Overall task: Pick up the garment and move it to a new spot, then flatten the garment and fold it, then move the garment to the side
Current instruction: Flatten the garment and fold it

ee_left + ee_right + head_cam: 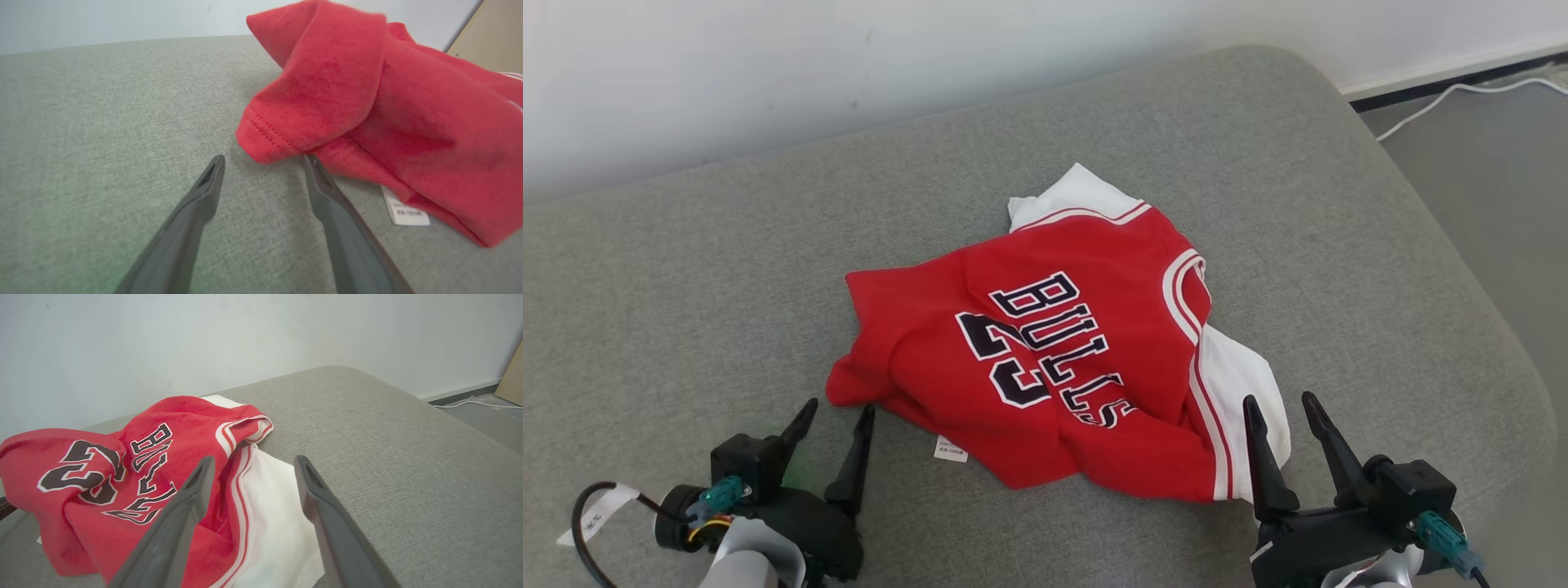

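Note:
The garment [1078, 351] is a red and white basketball jersey with "BULLS" and "23" printed on it, lying crumpled in the middle of the grey cushion [686, 286]. My left gripper [837, 412] stands open just in front of the jersey's lower left red corner [286, 130], with nothing between its fingers. My right gripper [1278, 404] is open at the jersey's right edge, its fingers over the white panel's edge. A small white label [404, 210] pokes out from under the red cloth.
A pale wall [768, 73] runs behind the cushion. The cushion's rounded right edge drops to a grey floor [1494, 188], where a white cable [1445, 94] lies along the skirting. A tan board [515, 379] leans at the far right.

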